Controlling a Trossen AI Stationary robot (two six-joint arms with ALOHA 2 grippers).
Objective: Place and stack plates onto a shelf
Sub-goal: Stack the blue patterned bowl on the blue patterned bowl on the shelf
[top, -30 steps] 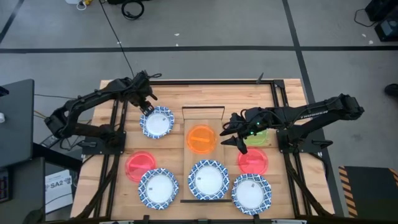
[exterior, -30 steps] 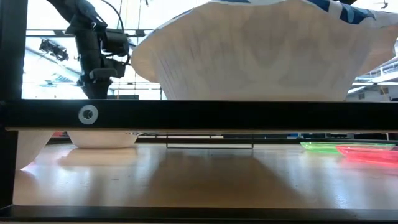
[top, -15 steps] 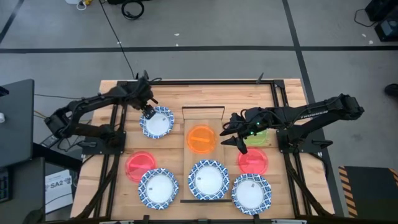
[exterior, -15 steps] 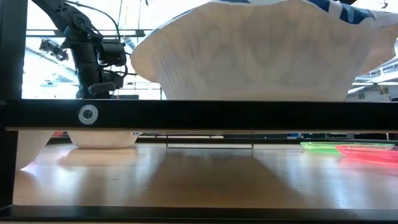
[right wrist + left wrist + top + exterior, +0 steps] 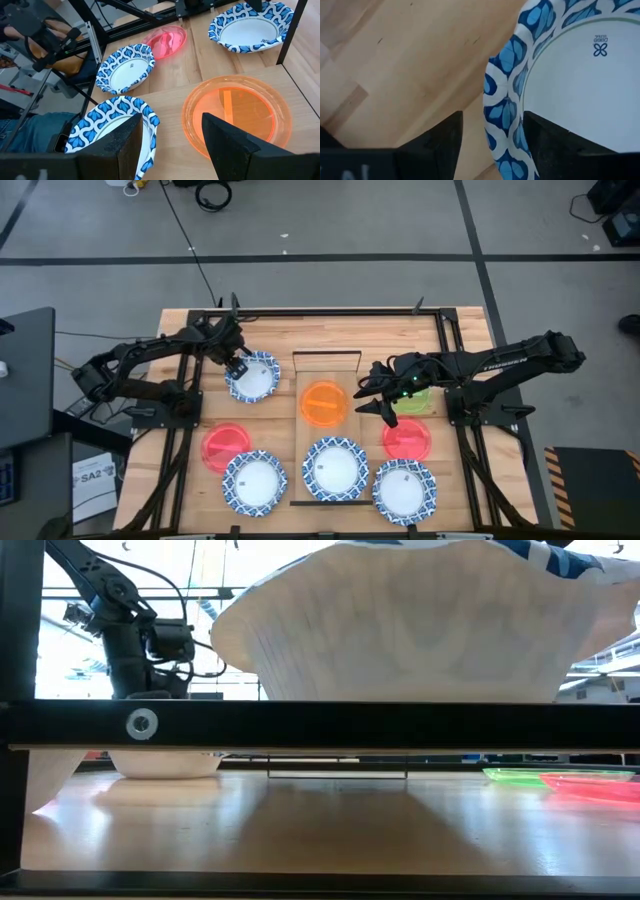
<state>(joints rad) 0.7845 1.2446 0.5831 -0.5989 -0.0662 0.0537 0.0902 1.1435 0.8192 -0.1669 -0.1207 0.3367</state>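
1. Your left claw (image 5: pixel 238 366) straddles the rim of the far-left blue-rimmed plate (image 5: pixel 253 377) on the desk (image 5: pixel 270 330), fingers released, likely readying a grip
2. Your right claw (image 5: pixel 375 390), empty and parted, waits beside the orange plate (image 5: pixel 324 404) on the shelf (image 5: pixel 327 369)
3. In the low view a near plate blocks most else

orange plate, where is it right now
In the high view the orange plate lies mid-table on the shelf, above a blue-rimmed plate, with the right gripper just beside it.

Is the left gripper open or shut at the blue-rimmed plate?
Open: the left gripper has its fingers apart astride the plate's rim.
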